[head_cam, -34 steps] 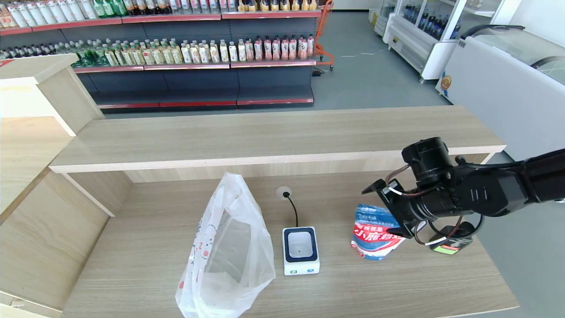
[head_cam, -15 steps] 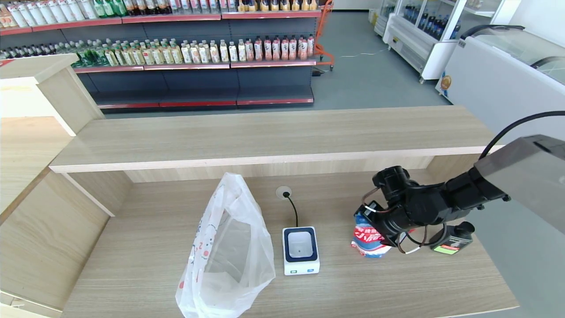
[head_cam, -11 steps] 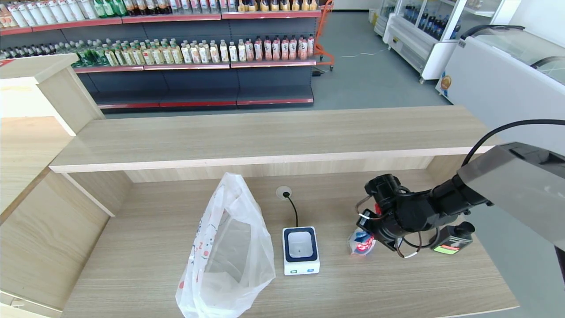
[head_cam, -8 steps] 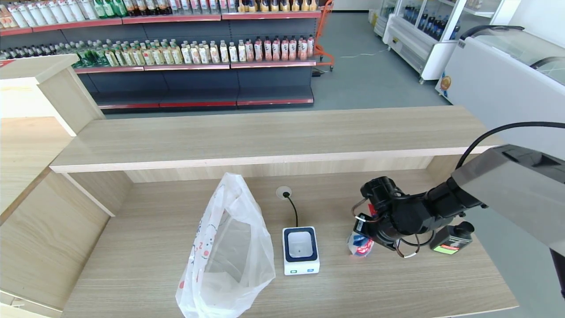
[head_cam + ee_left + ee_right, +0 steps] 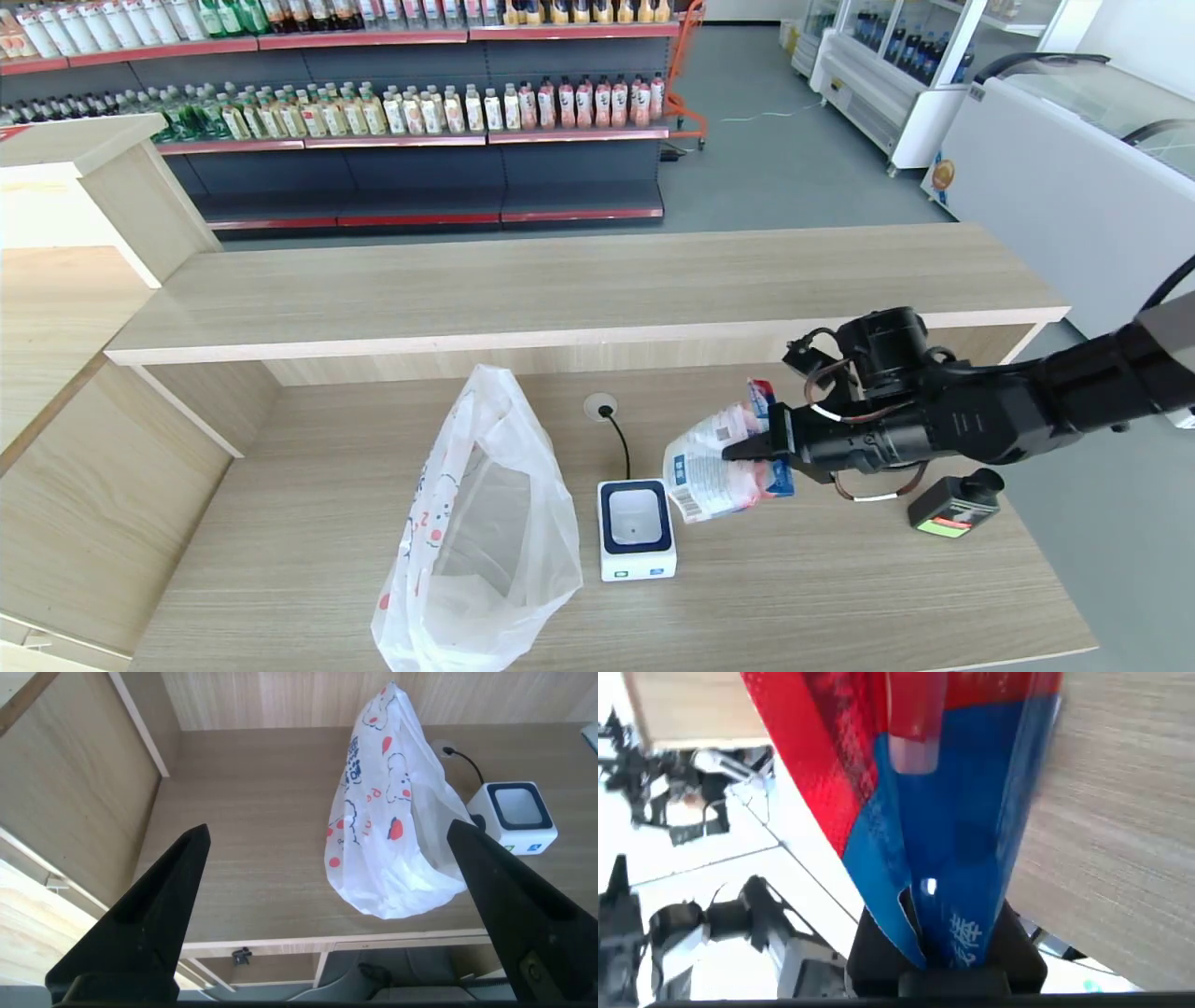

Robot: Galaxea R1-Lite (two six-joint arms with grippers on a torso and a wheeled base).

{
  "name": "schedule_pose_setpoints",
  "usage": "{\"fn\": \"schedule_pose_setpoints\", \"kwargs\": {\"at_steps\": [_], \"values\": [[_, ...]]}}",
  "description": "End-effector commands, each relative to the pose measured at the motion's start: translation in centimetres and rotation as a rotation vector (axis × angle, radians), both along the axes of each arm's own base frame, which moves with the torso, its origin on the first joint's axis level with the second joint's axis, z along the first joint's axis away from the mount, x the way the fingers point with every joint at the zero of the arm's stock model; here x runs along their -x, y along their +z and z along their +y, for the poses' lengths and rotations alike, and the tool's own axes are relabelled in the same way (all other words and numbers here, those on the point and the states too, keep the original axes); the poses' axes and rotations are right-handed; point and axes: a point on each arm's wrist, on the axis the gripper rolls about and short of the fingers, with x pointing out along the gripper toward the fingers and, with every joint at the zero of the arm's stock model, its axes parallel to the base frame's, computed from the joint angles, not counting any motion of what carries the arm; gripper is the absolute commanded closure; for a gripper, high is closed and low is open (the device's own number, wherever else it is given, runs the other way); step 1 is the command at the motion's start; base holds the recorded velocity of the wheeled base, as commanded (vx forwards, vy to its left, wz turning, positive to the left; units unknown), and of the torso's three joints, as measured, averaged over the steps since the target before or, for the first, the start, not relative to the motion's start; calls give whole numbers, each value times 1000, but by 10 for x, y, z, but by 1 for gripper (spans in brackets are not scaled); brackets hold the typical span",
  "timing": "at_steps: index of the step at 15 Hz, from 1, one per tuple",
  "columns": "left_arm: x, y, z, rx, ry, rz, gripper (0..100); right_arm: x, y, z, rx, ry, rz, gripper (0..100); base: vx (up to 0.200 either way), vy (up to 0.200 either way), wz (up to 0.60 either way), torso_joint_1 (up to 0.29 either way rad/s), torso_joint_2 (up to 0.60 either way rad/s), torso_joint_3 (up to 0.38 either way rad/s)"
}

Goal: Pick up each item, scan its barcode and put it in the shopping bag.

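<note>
Clamping the snack pouch (image 5: 709,467) in the right gripper (image 5: 742,450), up off the counter (image 5: 794,597), pale barcode side turned upward. From the right wrist, same grip: blue-and-red end of the pouch pinched tight between the fingers.

Room to move, then. Ahead of the fingertips and lower, just past the pouch's hanging corner, the scanner (image 5: 636,527), window facing up; contact with the pouch impossible to call. Farther ahead along the same line, the shopping bag (image 5: 485,532), standing upright with a loose mouth, just beside the scanner on the side away from the gripper. Nearer the robot than the gripper, a broad run of wood counter down to the front edge. On the gripper's far side, the raised ledge (image 5: 560,289) and its wall, close by the wrist. Behind the gripper, below the forearm, a small dark bottle (image 5: 954,504) sitting near the counter's right edge, well apart from the pouch. Between scanner and ledge wall, the cable (image 5: 622,448) running into a round port.

Over to the left gripper (image 5: 328,829): fingers spread wide, hanging above the counter's front edge, shopping bag and scanner out ahead of it.
</note>
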Motion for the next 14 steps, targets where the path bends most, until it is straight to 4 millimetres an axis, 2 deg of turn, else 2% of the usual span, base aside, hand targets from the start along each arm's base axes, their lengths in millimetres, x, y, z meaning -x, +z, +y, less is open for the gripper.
{"fn": "schedule_pose_setpoints", "kwargs": {"at_steps": [1, 2, 5, 10, 14], "values": [[0, 0, 0, 0, 1, -1, 0, 29, 35, -43, -93, 191, -212, 100, 0, 0, 0, 0, 0, 0], [0, 0, 0, 0, 1, -1, 0, 38, 33, -52, -162, 322, -283, 100, 0, 0, 0, 0, 0, 0], [0, 0, 0, 0, 1, -1, 0, 55, 35, -53, -258, 473, -358, 100, 0, 0, 0, 0, 0, 0], [0, 0, 0, 0, -1, -1, 0, 82, 43, -47, -291, 516, -287, 100, 0, 0, 0, 0, 0, 0], [0, 0, 0, 0, 1, -1, 0, 100, 37, -31, -304, 581, -216, 100, 0, 0, 0, 0, 0, 0]]}}
